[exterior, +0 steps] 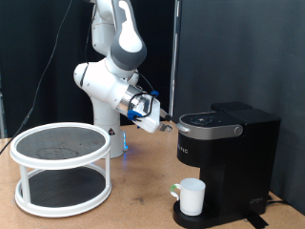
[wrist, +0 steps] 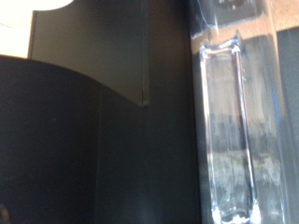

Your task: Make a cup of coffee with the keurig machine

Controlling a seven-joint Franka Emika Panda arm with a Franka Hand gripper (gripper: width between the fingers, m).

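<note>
The black keurig machine (exterior: 229, 153) stands at the exterior view's right with its lid down and the silvery panel (exterior: 205, 121) on top. The white cup (exterior: 193, 197) sits upright on the drip tray under the spout, handle towards the exterior view's left. My gripper (exterior: 166, 122) hangs just left of the lid's front edge, level with the machine's top, close to it or touching it. Nothing shows between its fingers. The wrist view is filled by the machine's dark body (wrist: 84, 140) and a clear plastic part (wrist: 229, 131). My fingers do not show there.
A white two-tier round rack (exterior: 62, 167) with dark mesh shelves stands on the wooden table (exterior: 133, 205) at the exterior view's left. The robot's white base stands behind it. A black curtain hangs at the back.
</note>
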